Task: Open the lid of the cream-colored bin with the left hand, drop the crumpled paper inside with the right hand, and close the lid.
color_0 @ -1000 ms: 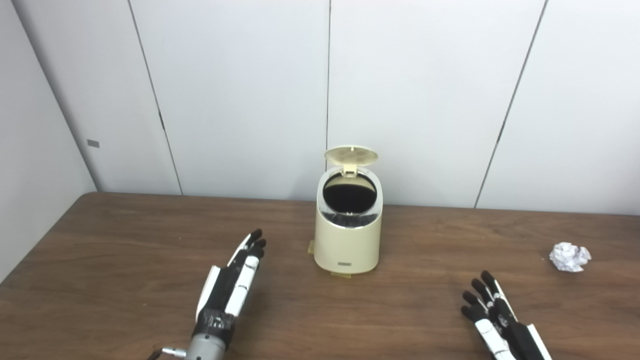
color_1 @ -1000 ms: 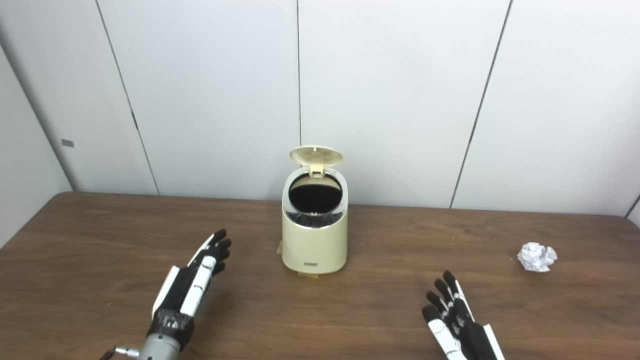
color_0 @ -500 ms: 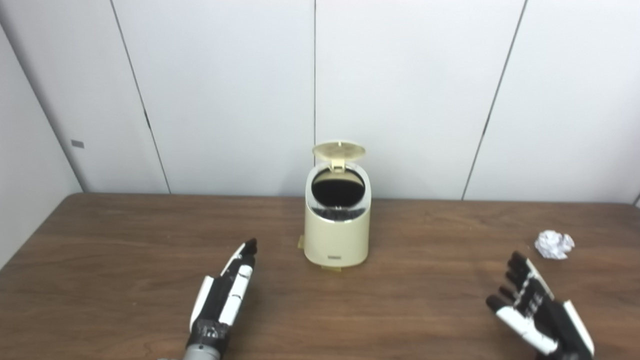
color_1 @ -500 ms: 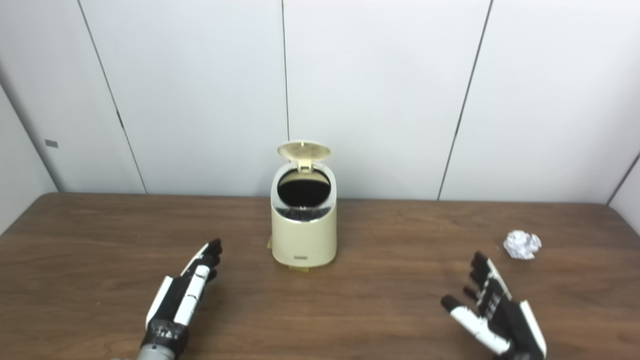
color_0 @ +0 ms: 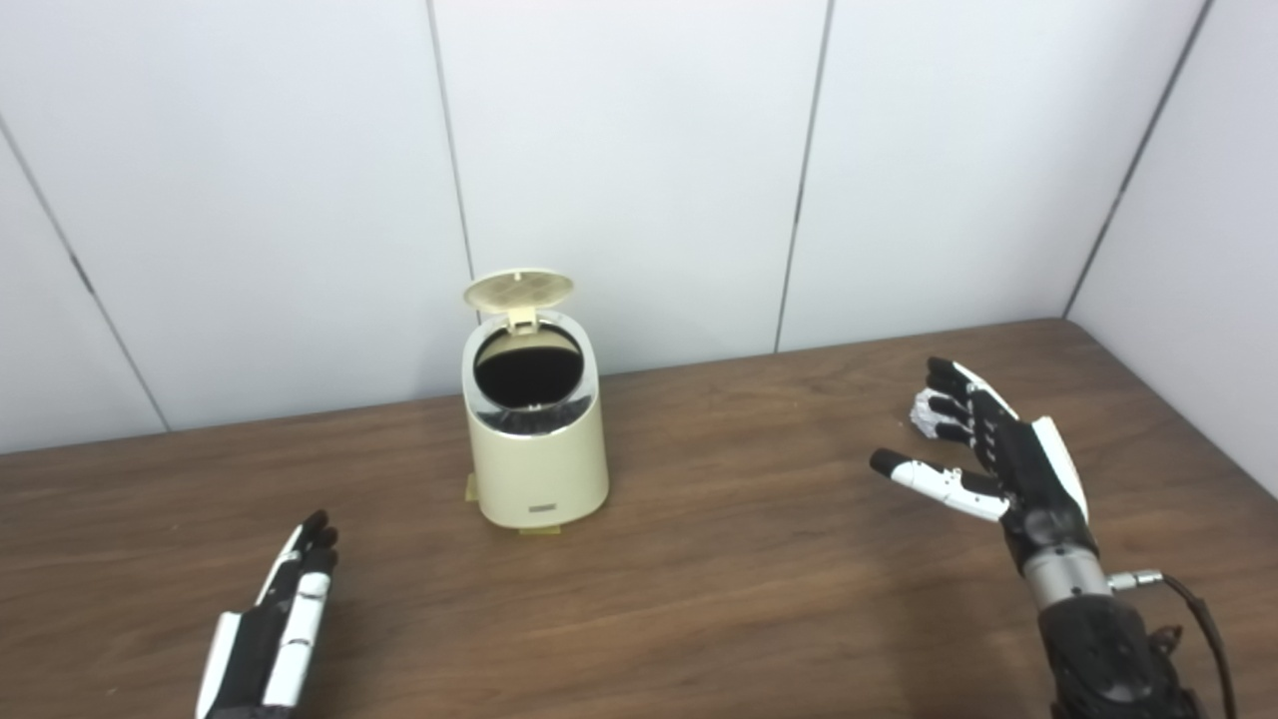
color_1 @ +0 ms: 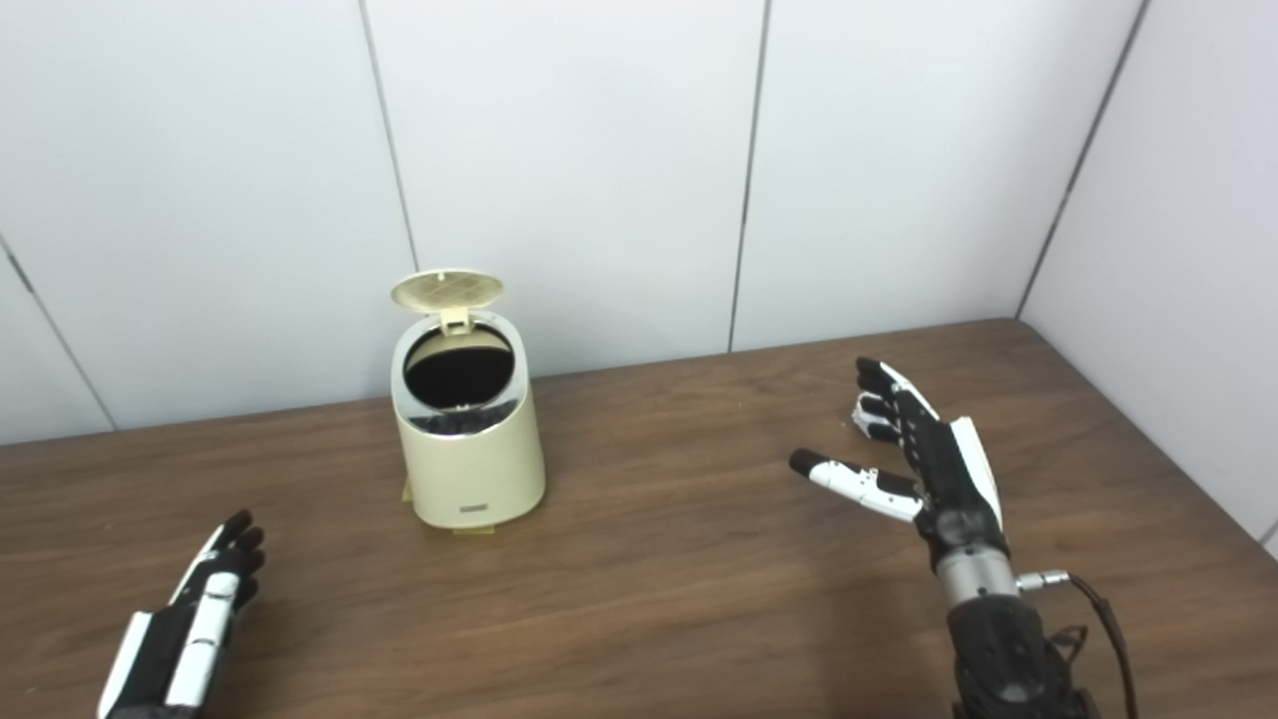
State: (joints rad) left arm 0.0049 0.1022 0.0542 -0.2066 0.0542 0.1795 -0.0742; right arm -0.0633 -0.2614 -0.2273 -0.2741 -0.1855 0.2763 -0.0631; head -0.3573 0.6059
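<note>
The cream bin (color_0: 535, 439) stood on the bench (color_0: 719, 589), lid (color_0: 518, 289) raised. Well right of it, the right robot hand (color_0: 983, 449) was spread and empty, hiding most of the crumpled paper (color_0: 924, 414). Closing gently around the wad would probably serve best. The left robot hand (color_0: 275, 629) was held on edge above the bench, empty.

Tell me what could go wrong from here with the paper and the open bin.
The right hand is open, its fingers in front of the paper ball; they could nudge the light ball away toward the table's far edge instead of closing on it.

The bin stands well to the left, so a loose hold might drop the paper on the way.

The lid stands up unheld, with the left hand far off; it might fall shut before the drop.
</note>
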